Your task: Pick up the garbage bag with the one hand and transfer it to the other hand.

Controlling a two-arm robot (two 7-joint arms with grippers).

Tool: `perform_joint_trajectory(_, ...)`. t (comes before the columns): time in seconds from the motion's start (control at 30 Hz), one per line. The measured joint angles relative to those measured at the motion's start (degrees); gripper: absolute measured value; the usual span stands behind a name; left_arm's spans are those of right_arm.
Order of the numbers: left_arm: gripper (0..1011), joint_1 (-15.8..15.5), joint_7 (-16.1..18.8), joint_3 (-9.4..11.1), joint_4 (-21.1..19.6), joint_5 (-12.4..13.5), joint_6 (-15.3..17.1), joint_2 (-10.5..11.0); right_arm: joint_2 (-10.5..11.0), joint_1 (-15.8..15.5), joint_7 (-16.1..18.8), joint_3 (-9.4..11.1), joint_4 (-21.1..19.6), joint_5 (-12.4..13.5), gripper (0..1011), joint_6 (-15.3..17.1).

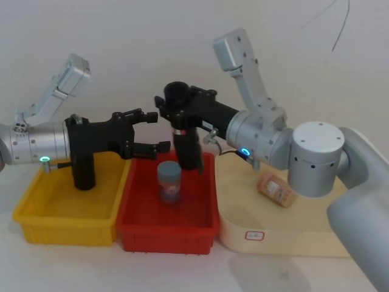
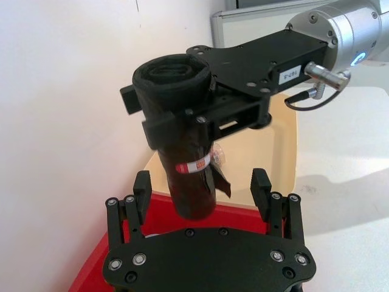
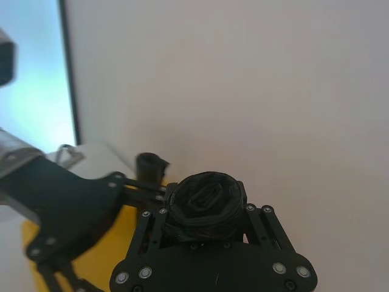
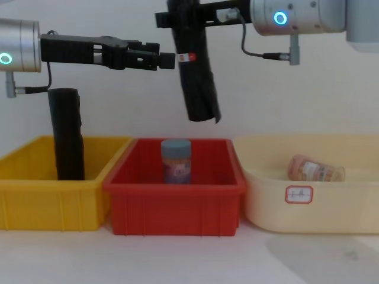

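The garbage bag, a black roll with a red-and-white label band, hangs upright over the red bin. My right gripper, on the blue-lit arm, is shut on its upper end, and the roll's lower end hangs free. On the green-teal-lit arm, my left gripper is open at label height. Its fingertips stop just short of the roll's left side. In the left wrist view the fingers stand wide apart, with the bag beyond them.
A plain black roll stands upright in the yellow bin under my left arm. The red bin holds a grey-blue jar. A cream tray on the right holds a pinkish-orange jar on its side.
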Motion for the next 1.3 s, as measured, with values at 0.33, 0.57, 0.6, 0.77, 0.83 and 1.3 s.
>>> perform_joint_trajectory(0.33, 1001, 0.0, 0.0, 0.0, 0.0, 0.0, 0.0, 0.0, 1.6, -2.4, -7.1, 2.4, -3.0, -2.2, 506, 3.0)
perform_joint_trajectory(0.57, 1001, 0.0, 0.0, 0.0, 0.0, 0.0, 0.0, 0.0, 2.5, -3.9, -11.0, 4.2, -4.4, -3.2, 506, 4.8)
perform_joint_trajectory(0.6, 1001, 0.0, 0.0, 0.0, 0.0, 0.0, 0.0, 0.0, 2.7, -4.2, -11.9, 4.6, -4.7, -3.4, 506, 5.2)
perform_joint_trajectory(0.77, 1001, 0.0, 0.0, 0.0, 0.0, 0.0, 0.0, 0.0, 3.4, -5.1, -14.5, 6.1, -5.4, -3.9, 506, 6.5)
perform_joint_trajectory(0.83, 1001, 0.0, 0.0, 0.0, 0.0, 0.0, 0.0, 0.0, 3.7, -5.6, -15.6, 6.8, -5.7, -4.1, 506, 7.1)
perform_joint_trajectory(1.3, 1001, 0.0, 0.0, 0.0, 0.0, 0.0, 0.0, 0.0, 4.6, -6.9, -19.0, 9.0, -6.3, -4.7, 859, 9.0)
